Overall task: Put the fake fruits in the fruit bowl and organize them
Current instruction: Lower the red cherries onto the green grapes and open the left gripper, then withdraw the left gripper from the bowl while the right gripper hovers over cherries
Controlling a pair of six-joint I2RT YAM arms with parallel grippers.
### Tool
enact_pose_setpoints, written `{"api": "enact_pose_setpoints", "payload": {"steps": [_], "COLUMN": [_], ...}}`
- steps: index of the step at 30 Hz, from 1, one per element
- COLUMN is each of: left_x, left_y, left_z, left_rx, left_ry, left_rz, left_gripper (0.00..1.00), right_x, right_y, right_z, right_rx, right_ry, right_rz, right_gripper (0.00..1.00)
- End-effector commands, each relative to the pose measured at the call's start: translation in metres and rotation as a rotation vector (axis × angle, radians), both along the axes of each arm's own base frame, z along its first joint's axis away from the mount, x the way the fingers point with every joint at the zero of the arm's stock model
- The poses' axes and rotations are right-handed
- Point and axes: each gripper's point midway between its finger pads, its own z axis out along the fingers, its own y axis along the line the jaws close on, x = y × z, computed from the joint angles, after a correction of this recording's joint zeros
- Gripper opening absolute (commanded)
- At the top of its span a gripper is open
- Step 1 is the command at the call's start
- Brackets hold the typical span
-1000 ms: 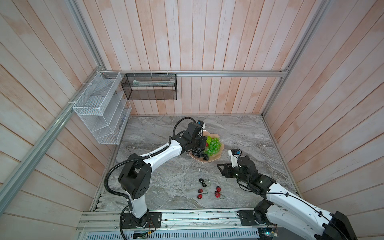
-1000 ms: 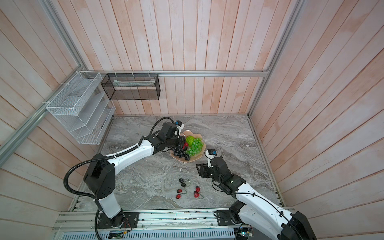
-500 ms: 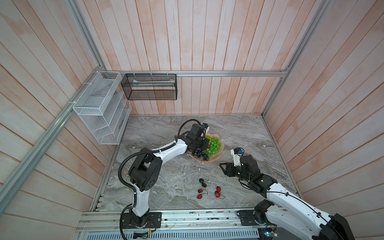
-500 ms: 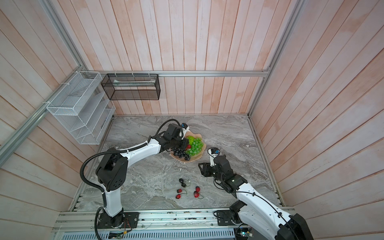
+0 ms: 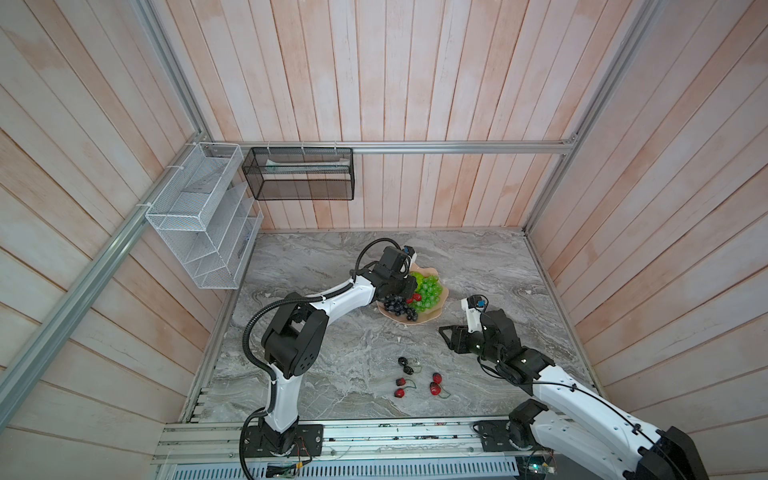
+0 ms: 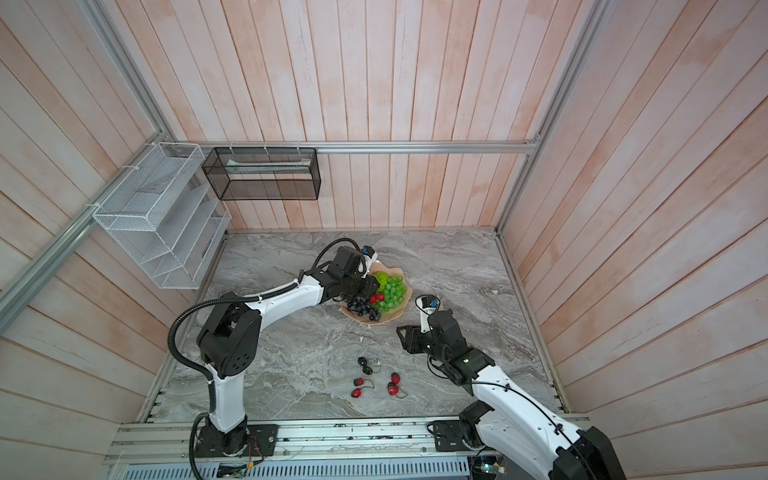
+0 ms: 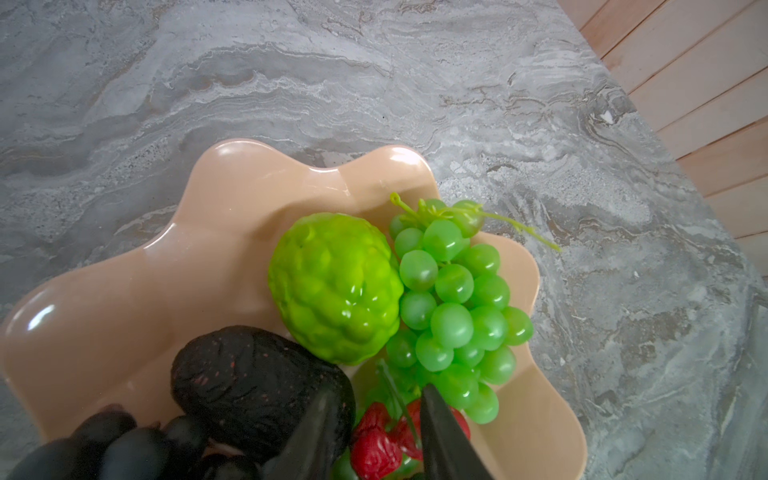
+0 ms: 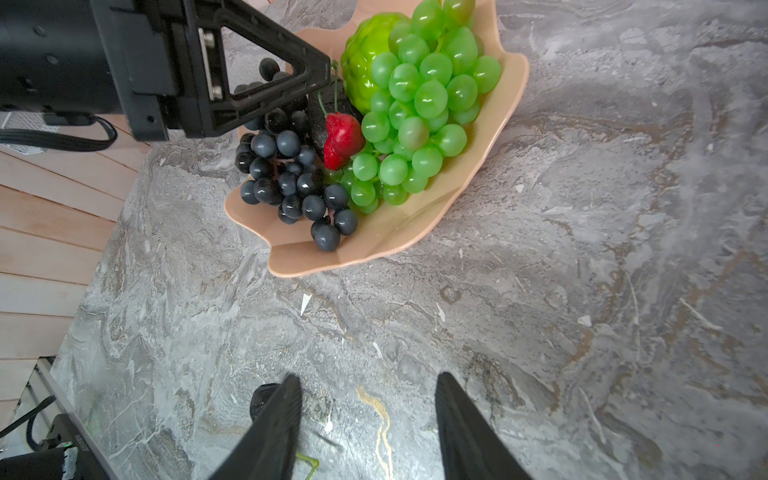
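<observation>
The left arm (image 5: 349,297) reaches long across the grey marble table (image 5: 316,266), and its left gripper (image 7: 378,388) points down into the glossy peach-pink wavy-rimmed bowl (image 7: 232,166). The right arm (image 5: 557,386) is bent low, with the right gripper (image 8: 370,377) near the bowl, its jaws wide and empty. The left jaws stand narrowly apart, and the small red stemmed berries (image 7: 376,451) lie in the bowl just between them.

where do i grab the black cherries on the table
Probably one berry of the black cherries, from straight above: they lie flat on the table, apart from the red cherries, and the stem looks too thin to pinch.
</observation>
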Motion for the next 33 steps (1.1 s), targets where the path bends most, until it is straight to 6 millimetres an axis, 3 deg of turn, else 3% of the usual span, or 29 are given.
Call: {"api": "enact_pose_setpoints", "payload": {"steps": [1, 6, 9, 12, 19, 24, 29, 33], "left_x": [0.006, -0.002, -0.015, -0.032, -0.068, -0.086, -0.102, -0.111], "left_y": [0.001, 0.012, 0.022, 0.032, 0.065, 0.097, 0.128, 0.139], "left_z": [0.043, 0.072, 0.082, 0.081, 0.071, 0.064, 0.057, 0.052], "left_rx": [-0.043, -0.063, -0.088, -0.110, -0.115, -0.114, -0.118, -0.112], "left_ry": [-0.078, -0.094, -0.081, -0.044, 0.050, 0.061, 0.042, 0.047], "left_rz": [0.015, 0.047, 0.066, 0.086, 0.178, 0.296, 0.397, 0.427], "left_gripper": [0.38, 0.39, 0.49, 0.58, 0.63, 0.64, 0.70, 0.70], "right_x": [0.003, 0.010, 0.014, 0.018, 0.028, 0.017, 0.003, -0.017], "right_y": [0.002, 0.002, 0.002, 0.003, 0.016, 0.014, -0.011, -0.024], "right_z": [0.015, 0.031, 0.041, 0.048, 0.045, 0.033, 0.022, 0.014], "right_rx": [0.008, -0.005, -0.008, -0.003, -0.004, 0.007, -0.026, 0.015], "right_ry": [-0.034, -0.073, -0.096, -0.124, -0.107, -0.057, -0.016, 0.070], "right_rz": [0.012, 0.009, 0.005, 0.004, 0.035, 0.043, -0.049, -0.119], "right_gripper": [0.53, 0.53, 0.53, 0.53, 0.54, 0.56, 0.61, 0.62]}}
